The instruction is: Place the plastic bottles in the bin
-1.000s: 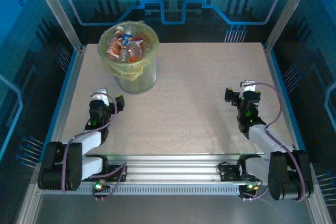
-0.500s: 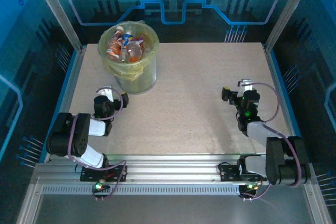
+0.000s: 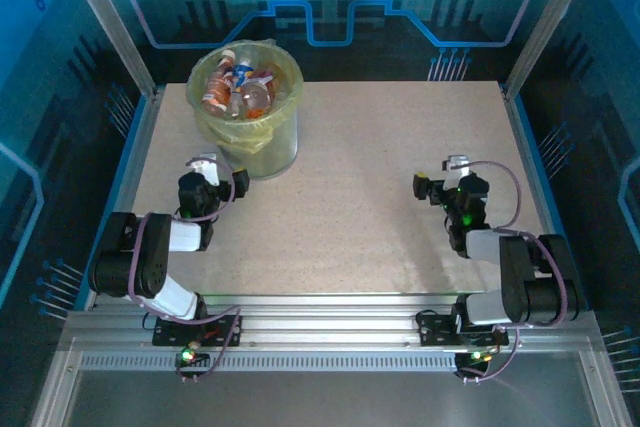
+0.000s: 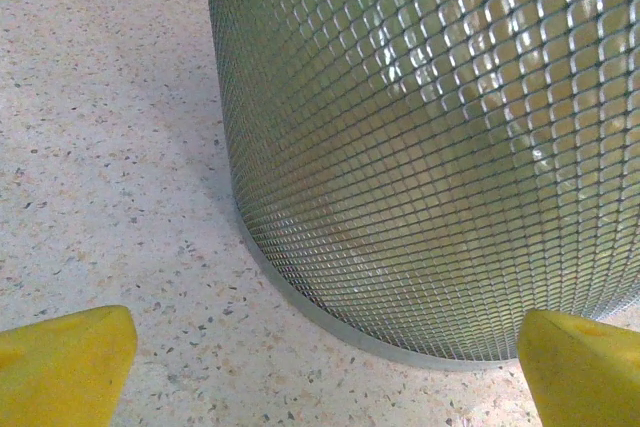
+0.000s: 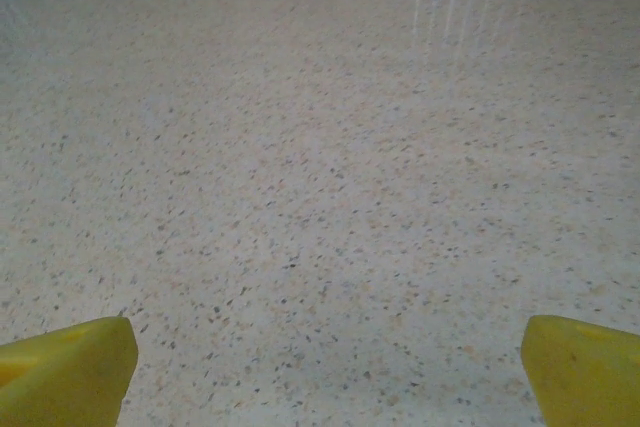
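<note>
Several plastic bottles (image 3: 240,87) with orange, red and blue labels lie piled inside the bin (image 3: 262,147), a round translucent mesh-walled bucket lined with a yellow-green bag at the table's back left. My left gripper (image 3: 220,173) is low over the table just in front of the bin's base, open and empty. In the left wrist view the bin's wall (image 4: 430,147) rises close ahead, and the left gripper (image 4: 325,377) shows its yellow fingertips (image 4: 60,367) wide apart. My right gripper (image 3: 438,174) hovers open over bare table at the right, and my right gripper (image 5: 325,377) has nothing between its fingertips (image 5: 585,372).
The speckled beige table (image 3: 370,147) is framed by aluminium posts and blue panels on three sides. A metal rail (image 3: 330,312) with both arm bases runs along the near edge.
Both arms have moved with their elbows raised. The left gripper has moved forward to the bin's base, and the right gripper has shifted slightly left and down. Both stay open.
</note>
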`<state>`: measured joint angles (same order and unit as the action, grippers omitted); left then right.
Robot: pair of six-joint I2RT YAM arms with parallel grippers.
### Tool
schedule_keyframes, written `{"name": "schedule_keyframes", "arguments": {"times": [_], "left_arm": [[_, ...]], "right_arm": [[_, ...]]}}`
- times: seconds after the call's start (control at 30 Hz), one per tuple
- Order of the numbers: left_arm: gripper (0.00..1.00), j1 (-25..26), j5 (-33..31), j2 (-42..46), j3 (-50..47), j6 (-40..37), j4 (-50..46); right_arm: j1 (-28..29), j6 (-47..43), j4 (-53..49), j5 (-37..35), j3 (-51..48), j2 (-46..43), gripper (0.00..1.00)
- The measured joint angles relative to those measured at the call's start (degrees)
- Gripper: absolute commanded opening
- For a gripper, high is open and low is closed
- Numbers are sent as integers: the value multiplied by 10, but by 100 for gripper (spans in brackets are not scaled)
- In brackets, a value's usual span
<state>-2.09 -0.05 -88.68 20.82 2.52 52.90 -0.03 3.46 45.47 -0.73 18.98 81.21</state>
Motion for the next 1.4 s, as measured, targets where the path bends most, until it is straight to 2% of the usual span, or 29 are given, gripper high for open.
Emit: {"name": "schedule_keyframes", "arguments": {"times": [0.17,0.4,1.03,1.4], "left_arm": [[99,0,2,0,0,-1,-1],[99,0,4,0,0,-1,-1],[99,11,3,0,0,-15,-3],[99,27,-42,0,0,-17,-2]], "right_arm": [[2,-29,-8,46,26,45,100],[3,-49,-9,88,37,45,100],[3,-51,-9,98,37,45,100],[3,-51,-9,98,37,45,100]]}}
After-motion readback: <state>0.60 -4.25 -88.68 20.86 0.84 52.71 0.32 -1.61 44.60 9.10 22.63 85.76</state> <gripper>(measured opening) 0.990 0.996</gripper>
